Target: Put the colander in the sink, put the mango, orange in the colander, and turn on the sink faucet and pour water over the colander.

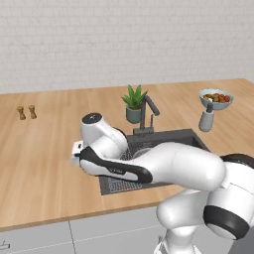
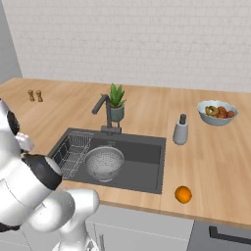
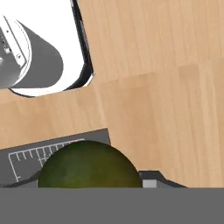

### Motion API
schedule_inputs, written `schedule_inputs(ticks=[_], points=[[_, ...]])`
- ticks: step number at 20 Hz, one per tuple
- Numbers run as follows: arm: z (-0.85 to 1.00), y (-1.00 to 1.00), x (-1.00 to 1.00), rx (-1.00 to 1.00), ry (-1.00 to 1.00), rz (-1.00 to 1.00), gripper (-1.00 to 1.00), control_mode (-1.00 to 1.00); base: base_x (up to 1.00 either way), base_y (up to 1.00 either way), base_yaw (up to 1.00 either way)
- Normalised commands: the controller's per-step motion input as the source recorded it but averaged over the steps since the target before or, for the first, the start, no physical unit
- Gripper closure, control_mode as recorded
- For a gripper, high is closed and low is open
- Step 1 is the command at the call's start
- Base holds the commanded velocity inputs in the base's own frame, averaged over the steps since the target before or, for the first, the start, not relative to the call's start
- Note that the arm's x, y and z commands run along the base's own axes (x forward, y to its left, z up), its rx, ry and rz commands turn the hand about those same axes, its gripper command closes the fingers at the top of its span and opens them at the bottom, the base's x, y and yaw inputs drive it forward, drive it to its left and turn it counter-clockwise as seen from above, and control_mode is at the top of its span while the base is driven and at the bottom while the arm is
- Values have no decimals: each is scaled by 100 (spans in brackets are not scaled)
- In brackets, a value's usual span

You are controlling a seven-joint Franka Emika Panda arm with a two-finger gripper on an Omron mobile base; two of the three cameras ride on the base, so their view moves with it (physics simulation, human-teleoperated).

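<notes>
End effector (image 3: 89,186) grips the dark green oval mango (image 3: 87,165) between half-closed jaws; perforated silver metal colander (image 2: 104,163) sits in the sink beside it.

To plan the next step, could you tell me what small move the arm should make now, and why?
Probably lift and carry toward the sink: the hand seems closed on the mango, and the colander already sits empty in the sink.
</notes>
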Motion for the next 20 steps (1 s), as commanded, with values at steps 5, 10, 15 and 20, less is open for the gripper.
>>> schedule_inputs(ticks=[5,10,15,20], points=[[32,-90,60,11,18,3,100,-100,0,0,0],[56,-90,19,6,12,3,100,-100,0,0,0],[59,-78,3,0,10,0,100,-100,0,0,0],[37,-87,20,0,10,0,100,-100,0,0,0]])
